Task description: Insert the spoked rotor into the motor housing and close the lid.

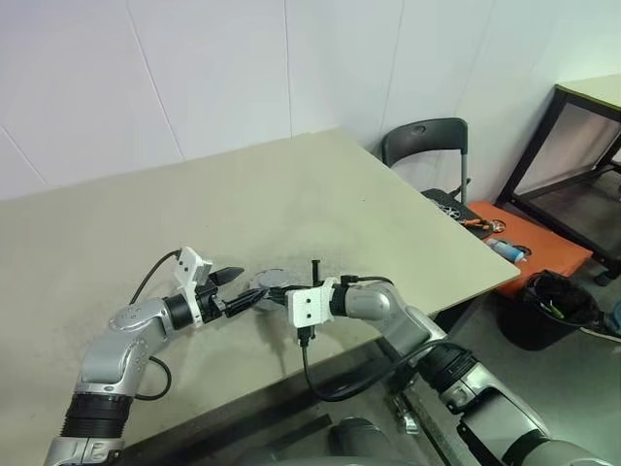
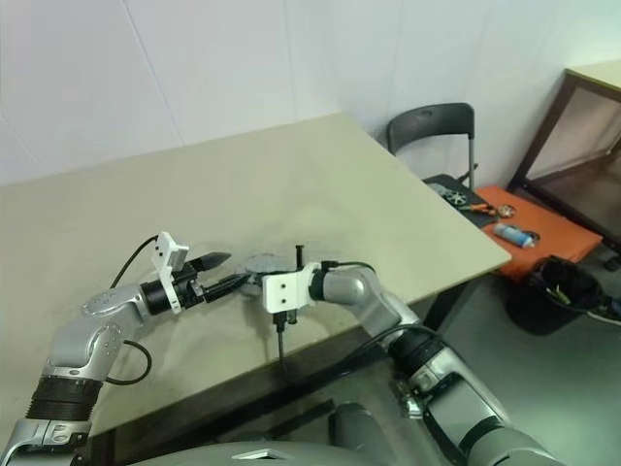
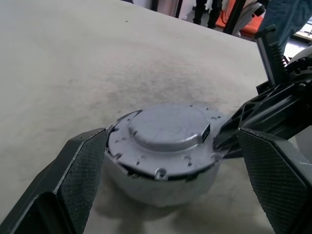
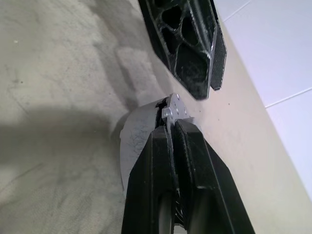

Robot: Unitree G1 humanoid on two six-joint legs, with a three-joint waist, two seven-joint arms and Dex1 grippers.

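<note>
Motor housing (image 3: 163, 161) sat on the desk (image 1: 291, 204) near its front edge, between the 2 hands, lid (image 3: 165, 127) on top and slightly askew, a dark gap showing at one side. Left hand (image 3: 175, 190) spread wide, its fingers flanking the housing without visible contact. Right hand (image 4: 170, 131) pressed together, tips against the lid's rim. Judged rigid, heavy, smooth metal; best held across the side wall, not the thin lid edge.
</note>
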